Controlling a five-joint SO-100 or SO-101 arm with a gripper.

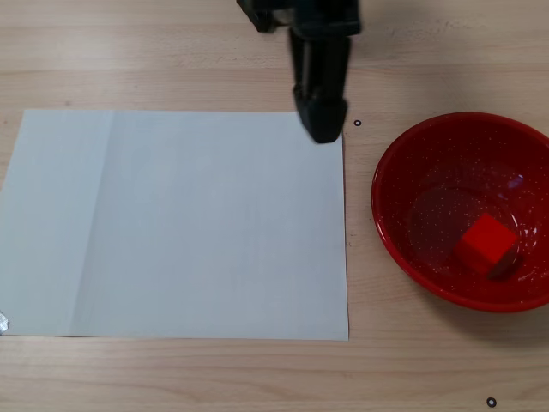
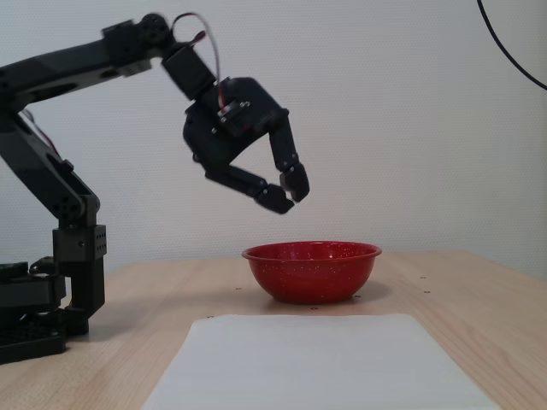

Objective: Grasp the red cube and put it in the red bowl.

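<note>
Cube (image 1: 487, 244): small, red, matte, sharp-edged; lies inside the bowl (image 1: 403, 167), right of centre on its floor in the top-down fixed view. Likely light and rigid, not fragile; flat opposite faces offer the best hold. Bowl: glossy, speckled, on the desk (image 1: 171, 51) beside a sheet of paper (image 1: 171, 223). Hand (image 2: 287, 193): empty, fingertips nearly together, raised above the desk, clear of the bowl.
</note>
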